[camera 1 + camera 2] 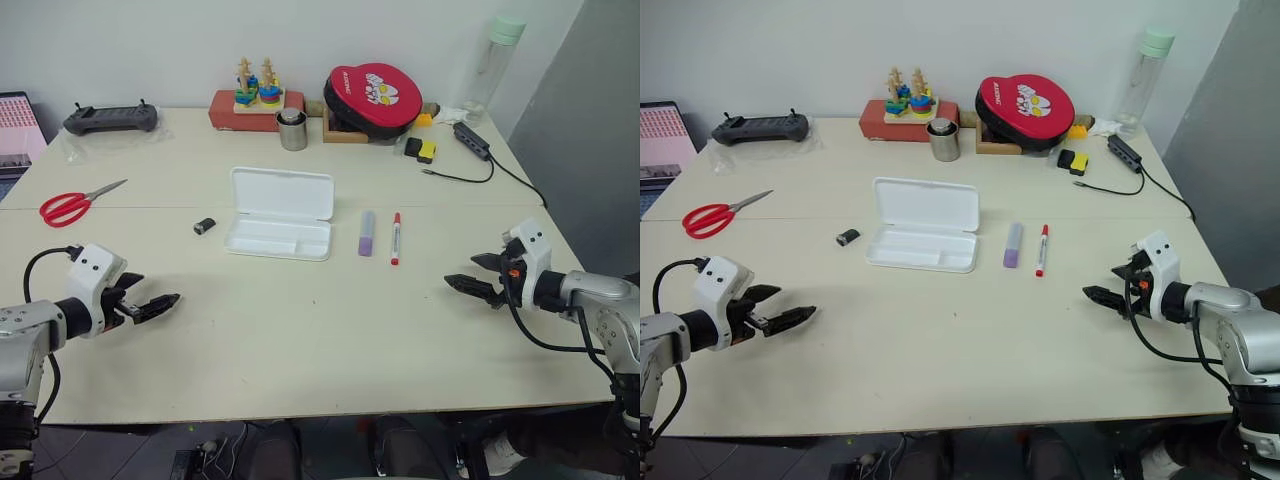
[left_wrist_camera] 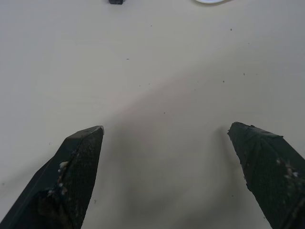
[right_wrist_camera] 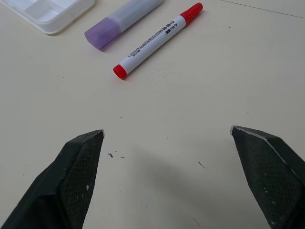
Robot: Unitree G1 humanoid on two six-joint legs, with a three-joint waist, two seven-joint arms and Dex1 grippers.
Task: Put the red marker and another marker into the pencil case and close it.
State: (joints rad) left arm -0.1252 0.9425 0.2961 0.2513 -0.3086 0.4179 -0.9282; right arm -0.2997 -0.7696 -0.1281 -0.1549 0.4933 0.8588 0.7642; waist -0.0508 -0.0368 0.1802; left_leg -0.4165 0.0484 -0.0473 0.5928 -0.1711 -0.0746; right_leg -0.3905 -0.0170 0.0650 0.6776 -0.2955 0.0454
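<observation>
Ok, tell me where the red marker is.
In the head views the red marker lies flat on the table, right of the lilac marker, which lies just right of the open pencil case.

beige table (image 1: 300, 330), open pencil case (image 1: 279, 213), markers, scissors (image 1: 78, 203)

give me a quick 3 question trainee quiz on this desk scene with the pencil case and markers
1. True or false: the pencil case lies open on the table.
2. Which lies nearer the pencil case: A) the red marker or B) the lilac marker?
3. What does each tool hold, the left tool and the right tool?

Key:
1. True; its lid is folded back.
2. B; the lilac marker lies between the case and the red marker.
3. Nothing; both stand open above bare table.
</observation>
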